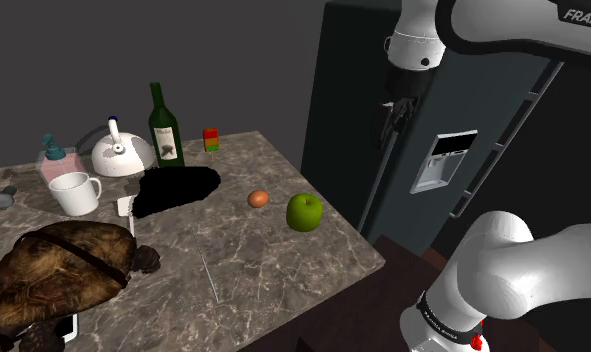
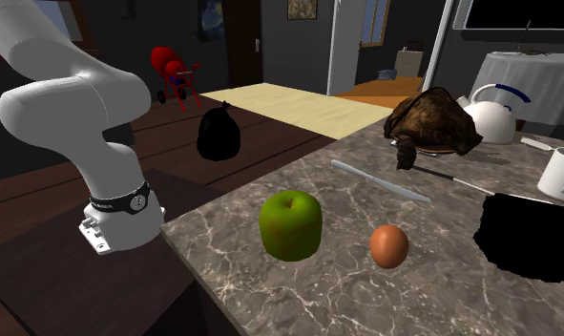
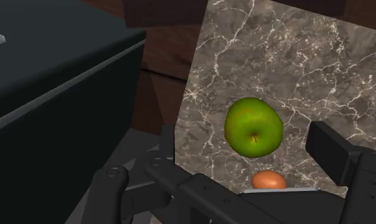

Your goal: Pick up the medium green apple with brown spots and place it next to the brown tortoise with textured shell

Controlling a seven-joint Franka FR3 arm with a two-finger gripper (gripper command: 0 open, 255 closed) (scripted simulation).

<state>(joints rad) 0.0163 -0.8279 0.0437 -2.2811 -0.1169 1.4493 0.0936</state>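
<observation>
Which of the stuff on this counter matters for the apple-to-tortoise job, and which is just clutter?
Job: green apple, brown tortoise, gripper (open, above the apple).
Lying about: brown egg, green bottle, white kettle, white mug, knife.

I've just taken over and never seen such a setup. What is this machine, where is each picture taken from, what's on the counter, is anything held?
The machine is a white robot arm ending in a black two-finger gripper. The shoulder view looks down from beside the arm; the second exterior view looks across the marble counter; the wrist view looks along the gripper. On the counter are a round green apple, a small orange-brown egg beside it, a brown tortoise with a textured shell, a white mug, a white kettle and a dark green bottle. The gripper hangs open high up, pointed at the apple, holding nothing.
</observation>
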